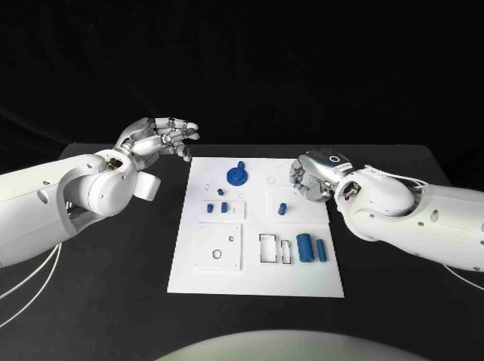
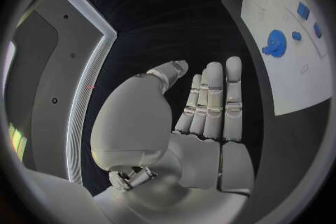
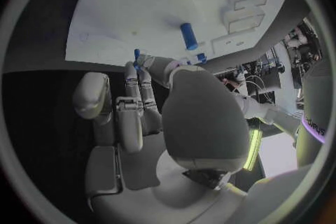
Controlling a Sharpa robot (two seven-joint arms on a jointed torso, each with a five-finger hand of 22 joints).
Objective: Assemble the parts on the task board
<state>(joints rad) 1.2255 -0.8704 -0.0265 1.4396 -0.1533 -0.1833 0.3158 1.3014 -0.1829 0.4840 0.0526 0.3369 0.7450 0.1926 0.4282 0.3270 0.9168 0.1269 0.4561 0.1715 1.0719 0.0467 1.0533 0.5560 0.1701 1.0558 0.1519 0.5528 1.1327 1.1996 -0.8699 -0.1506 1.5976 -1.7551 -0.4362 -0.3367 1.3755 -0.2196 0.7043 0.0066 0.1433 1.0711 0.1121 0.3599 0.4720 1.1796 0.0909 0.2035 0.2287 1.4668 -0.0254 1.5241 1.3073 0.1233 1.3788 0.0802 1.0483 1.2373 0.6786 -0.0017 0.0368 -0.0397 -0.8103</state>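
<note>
Left hand [image 1: 164, 137] hovering over black surface [image 1: 112, 286] just off task board [image 1: 253, 278] far-left corner, fingers [image 2: 213, 101] straight, lying side by side, holding nothing. Right hand [image 1: 313, 177] sitting at board's far-right edge, fingers [image 3: 133, 106] curled down; poss. pinching a small blue part [image 3: 137, 55] at fingertips, hard to tell w/ thumb in the way. Lying on board: blue gear [image 1: 237, 177] near far middle, small blue pegs [image 1: 217, 206] mid-left, one peg [image 1: 282, 208] mid-right, fat blue cylinder [image 1: 304, 247] & thin blue bar [image 1: 321, 250] side by side near right, beside rectangular slots [image 1: 276, 249].
</note>
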